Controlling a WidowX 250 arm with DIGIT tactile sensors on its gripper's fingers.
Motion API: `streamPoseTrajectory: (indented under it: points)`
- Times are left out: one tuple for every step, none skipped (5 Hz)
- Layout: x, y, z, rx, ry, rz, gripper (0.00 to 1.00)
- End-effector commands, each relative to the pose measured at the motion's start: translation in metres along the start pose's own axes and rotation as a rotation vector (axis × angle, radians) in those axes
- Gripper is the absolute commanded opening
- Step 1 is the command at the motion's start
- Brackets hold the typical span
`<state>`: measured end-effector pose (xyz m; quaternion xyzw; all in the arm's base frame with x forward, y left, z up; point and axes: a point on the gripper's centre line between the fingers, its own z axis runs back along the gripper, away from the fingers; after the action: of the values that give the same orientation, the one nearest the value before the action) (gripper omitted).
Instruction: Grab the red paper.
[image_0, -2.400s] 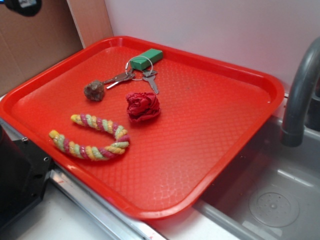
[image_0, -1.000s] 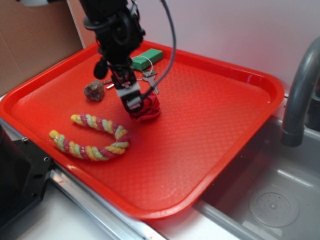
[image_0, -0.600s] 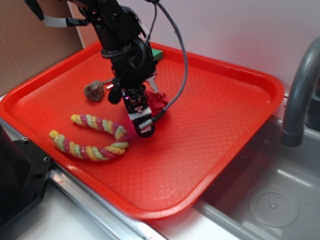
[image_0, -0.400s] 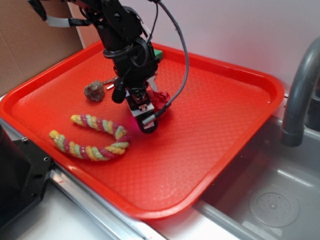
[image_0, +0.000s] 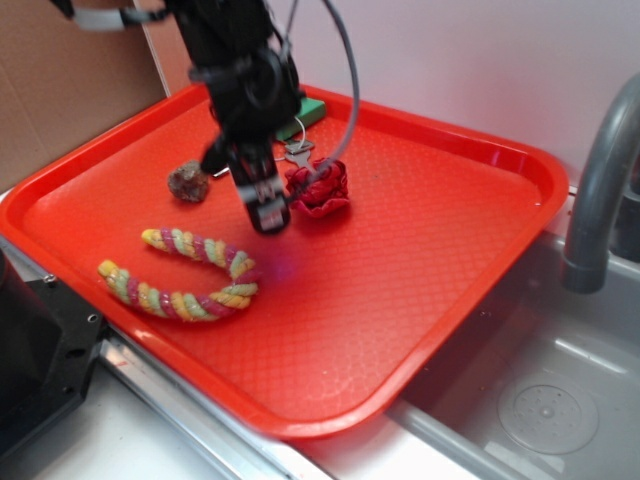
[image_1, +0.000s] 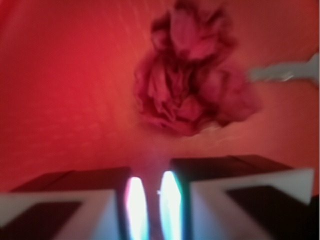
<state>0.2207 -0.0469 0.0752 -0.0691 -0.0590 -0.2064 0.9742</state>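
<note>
The red paper (image_0: 320, 188), a dark crimson crumpled wad, lies on the red tray (image_0: 430, 290) just right of my gripper (image_0: 270, 222). In the wrist view the red paper (image_1: 190, 80) sits ahead of the fingertips, apart from them and not between them. My gripper (image_1: 150, 182) has its two pads nearly together, with only a thin slit and nothing held. The arm comes down from the upper left and hides part of the tray's back.
A striped rope toy (image_0: 190, 275) curls at the tray's front left. A brown rough lump (image_0: 187, 181) lies left of the gripper. Keys on a ring (image_0: 298, 150) and a green block (image_0: 312, 108) are behind the paper. A grey faucet (image_0: 600, 190) and sink (image_0: 540, 400) are at the right.
The arm came down onto the paper, then drew back left and up with its jaws nearly shut and empty. The paper has shifted toward the back right, nearer the keys.
</note>
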Motion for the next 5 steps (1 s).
streamPoseTrajectory:
  points:
    - [0.038,0.01,0.059,0.083,-0.13,-0.089,1.0]
    - [0.044,0.012,0.028,0.028,-0.073,-0.073,1.0]
    - [0.045,0.009,0.002,-0.041,-0.026,-0.09,1.0]
    - [0.033,-0.003,-0.019,-0.092,0.022,-0.087,1.0]
    - [0.025,-0.009,-0.033,-0.097,0.037,-0.084,1.0]
